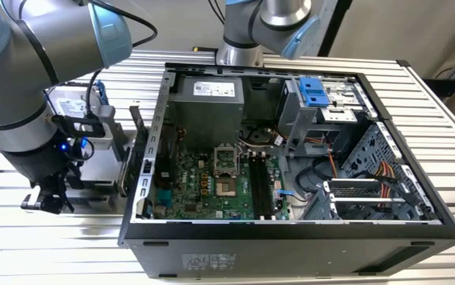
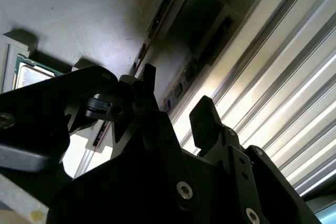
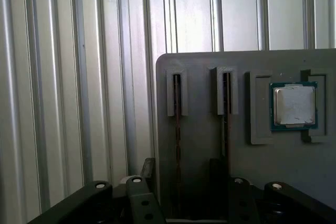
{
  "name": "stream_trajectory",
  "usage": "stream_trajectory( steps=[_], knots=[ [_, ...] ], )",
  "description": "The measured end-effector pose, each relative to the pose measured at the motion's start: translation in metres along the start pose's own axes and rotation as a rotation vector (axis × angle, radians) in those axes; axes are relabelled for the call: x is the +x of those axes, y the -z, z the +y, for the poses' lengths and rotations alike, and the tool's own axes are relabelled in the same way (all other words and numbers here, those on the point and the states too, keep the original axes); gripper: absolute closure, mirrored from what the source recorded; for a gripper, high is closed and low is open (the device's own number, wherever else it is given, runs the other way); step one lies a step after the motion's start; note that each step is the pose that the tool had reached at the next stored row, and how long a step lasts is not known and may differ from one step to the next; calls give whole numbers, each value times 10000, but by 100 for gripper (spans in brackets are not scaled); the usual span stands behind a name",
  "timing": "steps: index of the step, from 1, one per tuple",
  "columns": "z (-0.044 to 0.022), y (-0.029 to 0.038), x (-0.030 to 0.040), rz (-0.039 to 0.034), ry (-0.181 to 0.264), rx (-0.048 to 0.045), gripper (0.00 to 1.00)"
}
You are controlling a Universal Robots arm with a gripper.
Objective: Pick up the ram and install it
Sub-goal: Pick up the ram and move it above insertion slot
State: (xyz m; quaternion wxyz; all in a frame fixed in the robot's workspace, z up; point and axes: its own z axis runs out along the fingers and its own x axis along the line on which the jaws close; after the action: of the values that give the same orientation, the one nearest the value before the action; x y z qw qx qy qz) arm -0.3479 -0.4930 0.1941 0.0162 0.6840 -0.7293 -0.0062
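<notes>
The ram shows edge-on as a thin dark stick [image 3: 177,109] standing in a slot of a grey holder [image 3: 199,145]. A similar stick [image 3: 226,109] stands in the neighbouring slot. In the second wrist view the same two slotted sticks are the nearer one [image 2: 157,22] and the farther one [image 2: 210,38]. My gripper [image 3: 181,174] is open, its two black fingers hovering either side of the first slot's line and holding nothing. It appears again in the second wrist view [image 2: 176,95]. In the exterior view the gripper [image 1: 49,200] hangs low at that view's left, beside the open computer case [image 1: 290,234].
A square silver CPU chip [image 3: 294,106] lies in a recess of the holder. A hard drive [image 1: 73,107] stands behind the arm. Inside the case, the motherboard [image 1: 203,190] has long black memory slots [image 1: 260,184] and an empty CPU socket [image 1: 225,160]. Ribbed metal table [image 1: 45,249] all around.
</notes>
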Motion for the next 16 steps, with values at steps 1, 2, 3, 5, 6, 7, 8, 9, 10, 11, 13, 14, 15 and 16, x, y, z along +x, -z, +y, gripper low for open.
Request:
stream_trajectory(
  steps=[1,2,3,5,6,7,8,9,10,11,13,14,15,16],
  knots=[
    [-1,-2,8,0,1,0,0],
    [-1,-4,16,1,-1,-1,0],
    [-3,-7,25,0,-1,0,0],
    [-4,-15,38,-1,0,1,0],
    [-3,-19,39,-1,-2,0,0],
    [-4,-26,39,-2,-2,2,0],
    [-3,-28,39,1,-3,-1,0],
    [-4,-30,40,1,-2,-2,0],
    [-4,-33,40,1,-1,-1,0],
    [-4,-33,40,1,-1,-2,0],
    [-5,-36,40,1,-1,-1,0],
    [-4,-37,40,0,-1,0,0],
    [-5,-37,40,0,-1,-1,0],
    [-5,-38,40,0,-1,0,0]
  ],
)
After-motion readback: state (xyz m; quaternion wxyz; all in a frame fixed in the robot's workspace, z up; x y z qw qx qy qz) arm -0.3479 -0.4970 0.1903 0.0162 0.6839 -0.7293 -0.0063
